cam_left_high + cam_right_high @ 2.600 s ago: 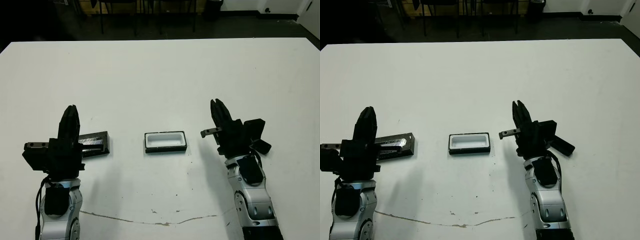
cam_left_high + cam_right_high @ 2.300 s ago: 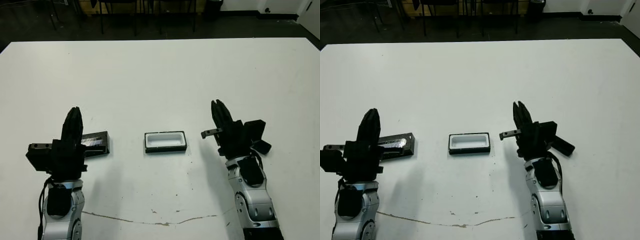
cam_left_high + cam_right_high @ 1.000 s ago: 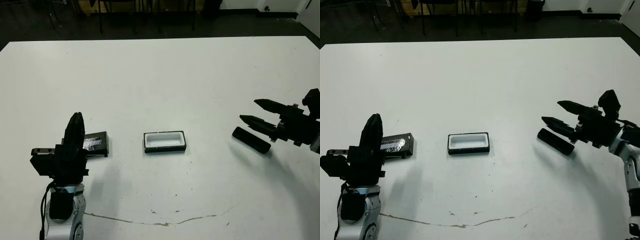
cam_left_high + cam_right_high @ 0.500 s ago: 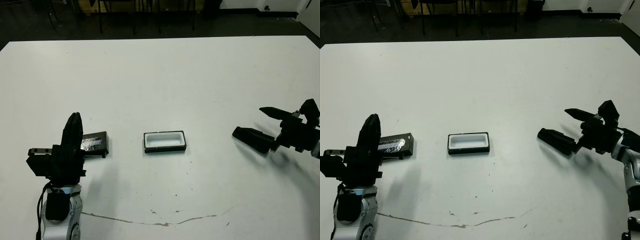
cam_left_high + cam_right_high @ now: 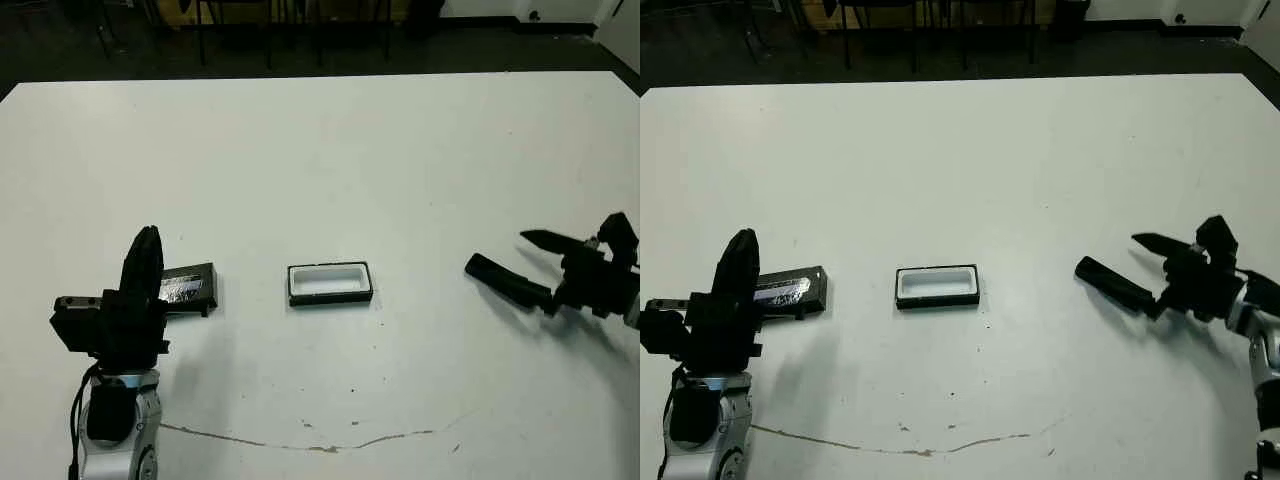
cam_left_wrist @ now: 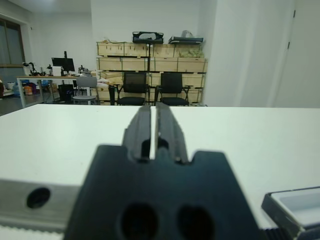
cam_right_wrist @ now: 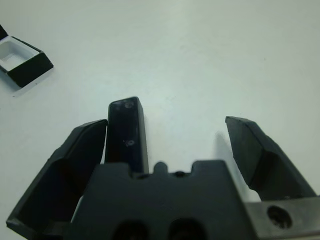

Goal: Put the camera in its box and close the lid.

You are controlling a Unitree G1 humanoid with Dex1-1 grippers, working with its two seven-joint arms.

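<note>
The right hand [image 7: 165, 145] straddles the camera [image 5: 1118, 285], fingers spread, one apparently touching it. The left hand [image 6: 154, 131] (pressed closed, empty) partly hides the lid [image 5: 188, 287]; the box [image 5: 330, 283] sits unobstructed mid-worktop [image 5: 330, 150].

We see lots of bare table [image 5: 330, 150] beyond the box [image 5: 330, 283], and on both of its sides. The lid [image 5: 188, 286] lies just beside our left end effector [image 5: 144, 262]. Our right end effector [image 5: 1160, 270] has wide-apart fingers, with the camera [image 5: 1116, 284] lying between them against one finger.
</note>
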